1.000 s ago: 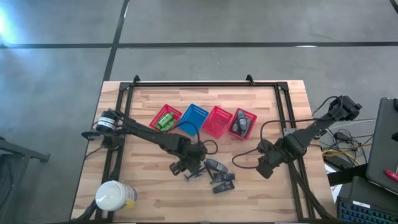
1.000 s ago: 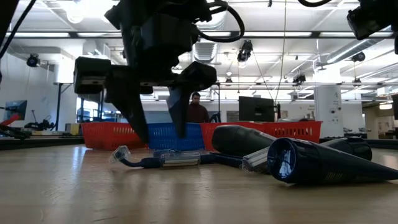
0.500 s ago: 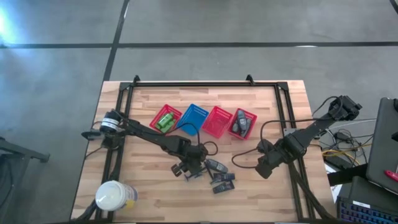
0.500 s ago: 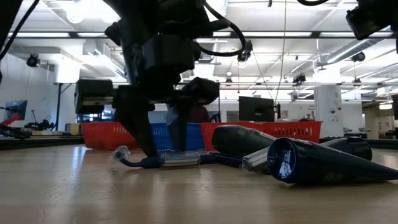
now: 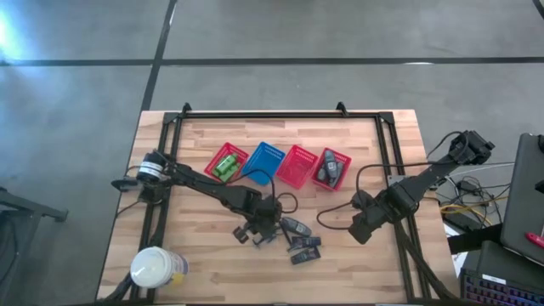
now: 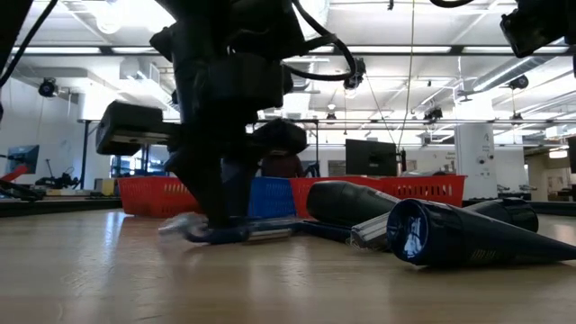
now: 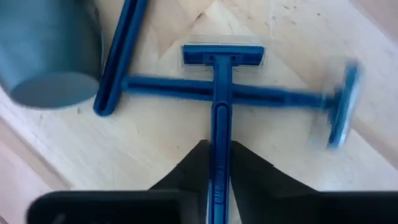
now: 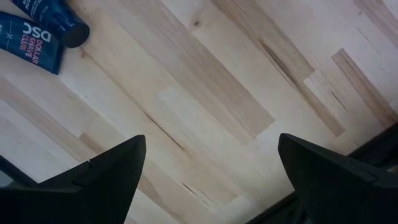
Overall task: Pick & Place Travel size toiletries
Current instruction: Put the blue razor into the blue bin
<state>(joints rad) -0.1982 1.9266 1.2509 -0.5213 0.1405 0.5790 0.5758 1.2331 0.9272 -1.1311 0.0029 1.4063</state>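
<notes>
Gripping a blue plastic disposable razor by its handle, the left gripper is down at the wooden tabletop centre, fingers clenched on it. A second blue razor lies crosswise under the first. Dark grey tubes sit just right of the razors. Far behind, a red mesh basket holds bright-green bottles. The right gripper hovers over bare wood to the right, fingers spread wide, holding nothing.

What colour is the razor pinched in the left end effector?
Blue: the thin plastic T-shaped razor in the left end effector shows best in the left wrist view.
</notes>
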